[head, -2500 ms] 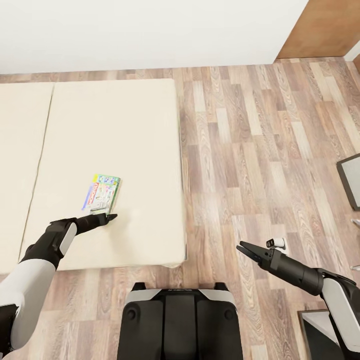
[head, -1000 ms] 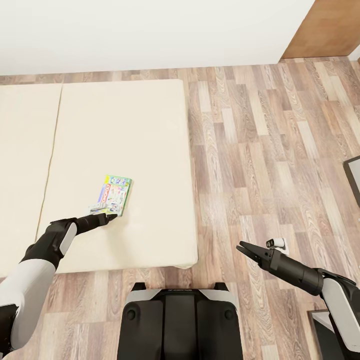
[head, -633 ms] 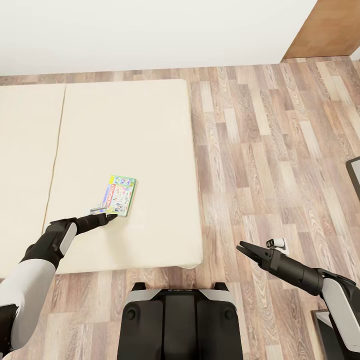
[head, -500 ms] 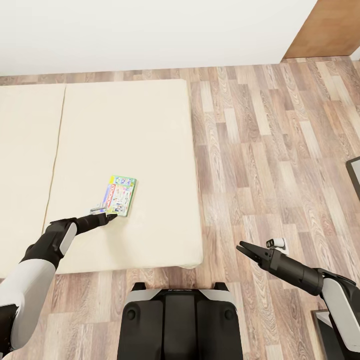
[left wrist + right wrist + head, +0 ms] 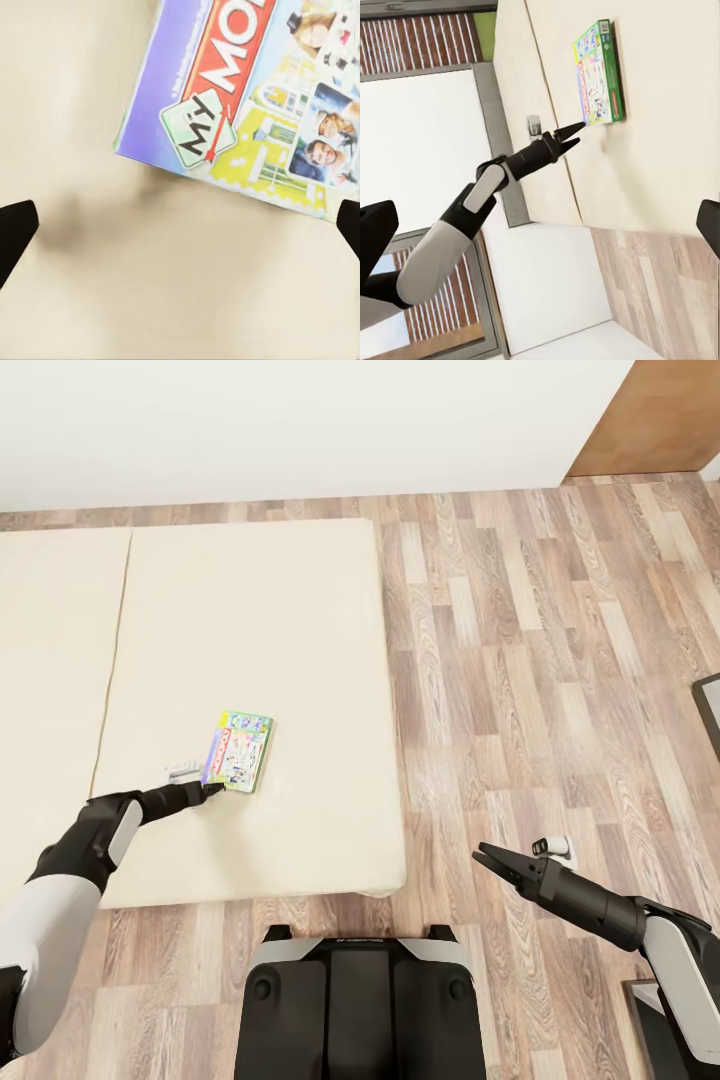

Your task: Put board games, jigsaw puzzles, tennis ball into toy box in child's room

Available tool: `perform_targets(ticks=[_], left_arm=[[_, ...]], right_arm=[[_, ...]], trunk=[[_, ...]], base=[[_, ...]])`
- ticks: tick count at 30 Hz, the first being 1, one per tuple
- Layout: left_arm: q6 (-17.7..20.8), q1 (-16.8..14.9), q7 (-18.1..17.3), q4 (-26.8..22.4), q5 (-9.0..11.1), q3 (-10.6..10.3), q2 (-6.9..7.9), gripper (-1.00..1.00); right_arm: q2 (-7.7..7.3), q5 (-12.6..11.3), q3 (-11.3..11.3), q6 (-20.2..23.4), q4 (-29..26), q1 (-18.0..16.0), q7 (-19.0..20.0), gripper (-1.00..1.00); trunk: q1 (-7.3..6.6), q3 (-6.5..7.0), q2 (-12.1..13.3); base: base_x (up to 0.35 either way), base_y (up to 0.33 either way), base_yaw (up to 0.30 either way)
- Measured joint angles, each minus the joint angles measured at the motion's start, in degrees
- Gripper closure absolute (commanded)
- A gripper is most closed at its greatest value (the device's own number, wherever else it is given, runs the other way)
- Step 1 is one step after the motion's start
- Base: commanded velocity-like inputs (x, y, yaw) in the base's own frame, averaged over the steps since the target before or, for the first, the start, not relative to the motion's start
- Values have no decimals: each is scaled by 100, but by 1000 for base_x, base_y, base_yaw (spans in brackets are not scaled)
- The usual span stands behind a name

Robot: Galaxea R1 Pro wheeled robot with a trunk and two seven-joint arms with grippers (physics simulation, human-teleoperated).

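One board game, a flat printed box in white and green with a red band, lies on the beige bed near its front part. My left gripper hovers just short of the box's near corner, apart from it. In the left wrist view the board game lies ahead of the left gripper, whose fingertips stand wide apart, open and empty. My right gripper is open over the wood floor, right of the bed. The right wrist view shows the board game, the left gripper and the bed.
The bed's right edge borders wood floor. A dark-framed unit pokes in at the far right, and another dark corner sits at the bottom right. A white wall and a brown door lie beyond. My base is below.
Over the earlier frames the whole view slid, putting the bed further right in the picture. In the last half second my left arm shifted slightly left and forward beside the box. The right arm stayed.
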Motion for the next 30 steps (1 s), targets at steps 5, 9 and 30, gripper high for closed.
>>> perform_targets(ticks=[5,9,30], left_arm=[[181,-300,6,-18,-3,8,14,-100],[412,-410,7,-20,-4,13,17,-100],[510,-645,-45,24,16,9,18,-100]], right_arm=[[4,-1,1,-1,0,0,-136,-100],[8,-1,1,-1,0,0,-192,-100],[9,-2,1,-1,0,0,-213,-100]], trunk=[[0,0,0],[0,0,0],[0,0,0]], base=[[0,0,0],[0,0,0],[0,0,0]])
